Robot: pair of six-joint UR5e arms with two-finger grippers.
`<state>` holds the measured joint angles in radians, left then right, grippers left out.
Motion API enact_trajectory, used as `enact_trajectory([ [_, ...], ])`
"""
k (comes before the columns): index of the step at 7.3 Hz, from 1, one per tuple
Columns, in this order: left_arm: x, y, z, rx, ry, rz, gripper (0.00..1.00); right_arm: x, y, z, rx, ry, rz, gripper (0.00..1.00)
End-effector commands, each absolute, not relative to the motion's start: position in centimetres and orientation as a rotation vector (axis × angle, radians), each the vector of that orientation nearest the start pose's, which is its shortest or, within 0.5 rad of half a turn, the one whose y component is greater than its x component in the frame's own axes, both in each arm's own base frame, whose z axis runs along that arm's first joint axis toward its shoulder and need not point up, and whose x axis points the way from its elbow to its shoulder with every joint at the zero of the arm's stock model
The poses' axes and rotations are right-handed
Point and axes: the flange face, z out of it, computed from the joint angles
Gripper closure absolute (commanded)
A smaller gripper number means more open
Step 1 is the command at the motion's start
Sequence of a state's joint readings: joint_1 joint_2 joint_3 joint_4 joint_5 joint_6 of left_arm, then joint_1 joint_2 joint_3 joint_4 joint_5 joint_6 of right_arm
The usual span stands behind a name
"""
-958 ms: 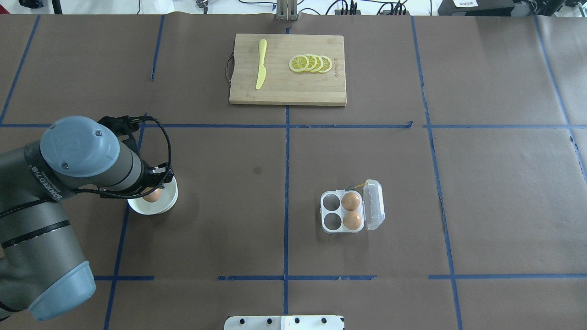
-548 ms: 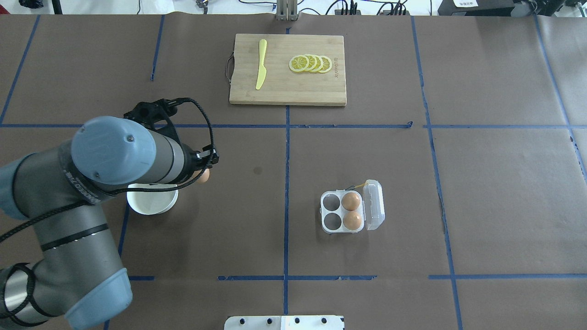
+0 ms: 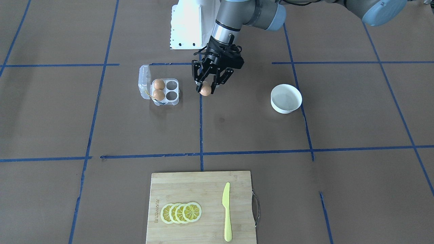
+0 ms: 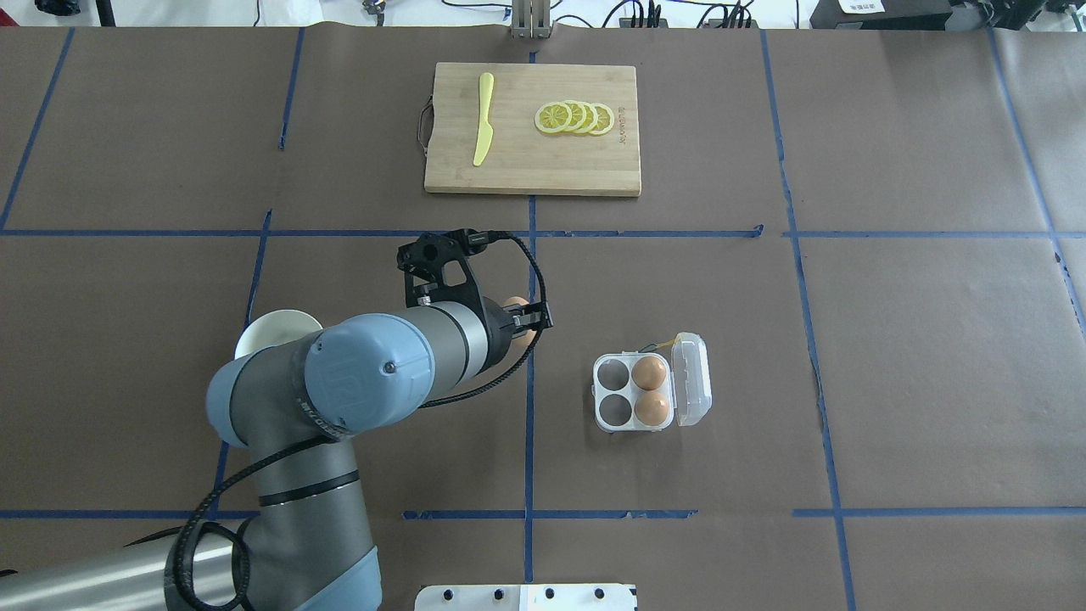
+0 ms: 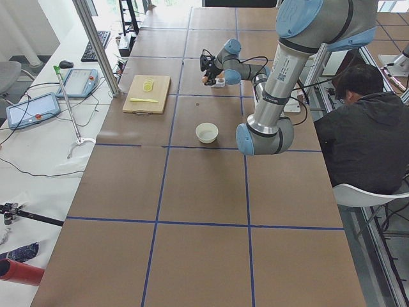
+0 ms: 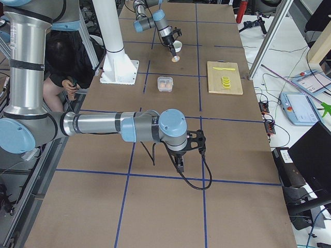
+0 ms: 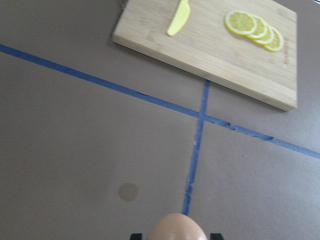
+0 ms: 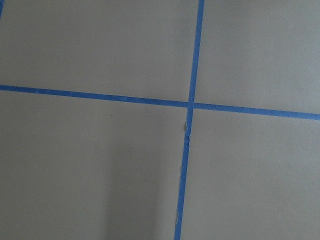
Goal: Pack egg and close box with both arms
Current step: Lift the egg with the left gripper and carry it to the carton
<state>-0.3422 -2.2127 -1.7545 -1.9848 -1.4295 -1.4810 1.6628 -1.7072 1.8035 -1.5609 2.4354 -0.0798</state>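
My left gripper (image 3: 204, 87) is shut on an orange-brown egg (image 3: 205, 90) and holds it above the table, between the white bowl and the box. The egg also shows at the bottom of the left wrist view (image 7: 176, 228). The clear box (image 4: 612, 410) lies open with its lid (image 4: 692, 378) folded to the right. Two eggs (image 4: 651, 372) sit in its right cups and the two left cups are empty. My right gripper (image 6: 179, 163) shows only in the exterior right view, far from the box; I cannot tell whether it is open or shut.
The white bowl (image 3: 286, 98) stands empty to the left of the gripper in the overhead view, partly hidden by my left arm. A wooden cutting board (image 4: 532, 161) with a yellow knife (image 4: 484, 119) and lemon slices (image 4: 575, 118) lies at the far edge.
My left gripper lifted the egg out of the bowl and carried it right, toward the box. The bowl is now empty. The box has not moved.
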Motion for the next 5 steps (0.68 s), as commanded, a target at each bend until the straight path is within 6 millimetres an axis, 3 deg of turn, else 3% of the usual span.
enact_trajectory([
  [1,61.8,-34.4,12.0,0.42,1.228,-0.207,1.0,9.7,-43.0,60.1,0.169,-0.853,-0.032,0.0],
  [3,65.5,-35.2,13.2,0.423,1.244,-0.201,1.0,9.7,-43.0,60.2,0.165,-0.861,-0.031,0.0],
  [5,66.5,-33.4,13.5,0.437,1.235,-0.133,1.0,9.6,-43.0,60.1,0.164,-0.88,-0.032,0.0],
])
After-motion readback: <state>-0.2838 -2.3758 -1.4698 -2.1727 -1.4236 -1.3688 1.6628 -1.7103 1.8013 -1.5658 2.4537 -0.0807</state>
